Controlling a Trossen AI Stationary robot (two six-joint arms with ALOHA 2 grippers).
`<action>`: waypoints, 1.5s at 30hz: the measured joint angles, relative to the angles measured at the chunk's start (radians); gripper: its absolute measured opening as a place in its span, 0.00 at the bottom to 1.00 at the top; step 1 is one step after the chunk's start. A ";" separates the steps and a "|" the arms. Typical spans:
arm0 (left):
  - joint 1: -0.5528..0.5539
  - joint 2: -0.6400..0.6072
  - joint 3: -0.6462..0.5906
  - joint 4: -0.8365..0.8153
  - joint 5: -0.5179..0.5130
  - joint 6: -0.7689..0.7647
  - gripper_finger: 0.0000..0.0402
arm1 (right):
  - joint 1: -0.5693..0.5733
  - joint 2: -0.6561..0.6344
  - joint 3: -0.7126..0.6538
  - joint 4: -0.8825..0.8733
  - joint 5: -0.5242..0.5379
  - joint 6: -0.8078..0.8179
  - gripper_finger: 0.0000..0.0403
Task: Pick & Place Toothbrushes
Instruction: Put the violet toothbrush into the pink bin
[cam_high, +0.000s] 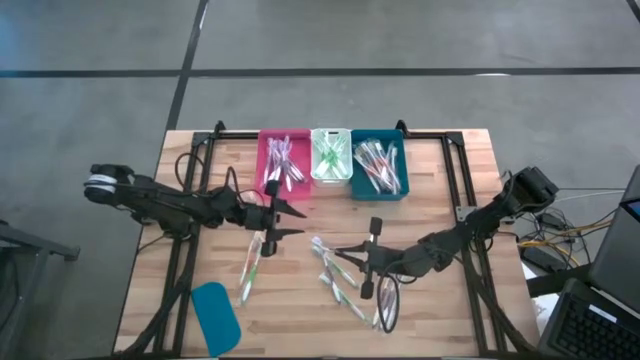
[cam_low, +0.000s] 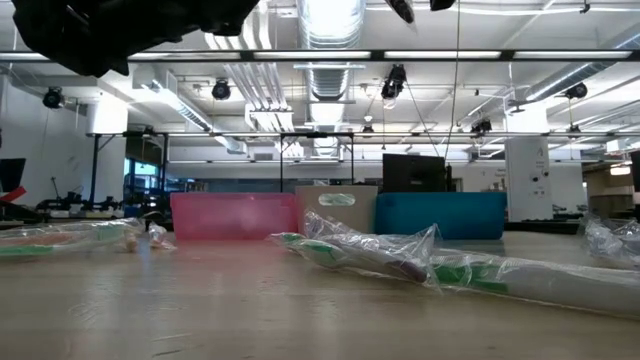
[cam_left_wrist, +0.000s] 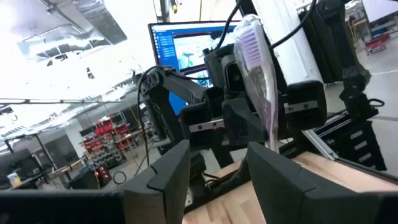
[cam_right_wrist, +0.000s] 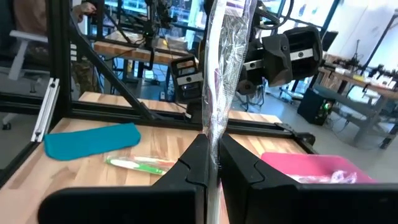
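Three bins (cam_high: 330, 160) — one teal lid (cam_high: 215, 312) — toothbrushes (cam_high: 340, 275) uncountable.

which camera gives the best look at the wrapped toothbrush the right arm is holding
The right wrist view: the wrapped toothbrush stands upright, pinched in the shut right end effector. The left wrist view shows its purple bristle end across the table. The high view shows only a sliver; the low view misses it.

Two dark, jointed arms with black cables, the left arm (cam_high: 170, 205) wearing a white band near its base.
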 joint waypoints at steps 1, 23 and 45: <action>0.000 0.000 0.003 0.000 0.000 0.000 0.41 | 0.000 0.000 0.000 0.010 0.000 -0.016 0.03; -0.001 0.002 0.090 -0.043 0.107 -0.114 0.42 | -0.226 0.002 0.042 0.137 -0.414 -0.160 0.03; -0.005 0.105 0.309 -0.273 0.168 -0.056 0.24 | -0.242 0.001 0.087 0.036 -0.408 -0.213 0.03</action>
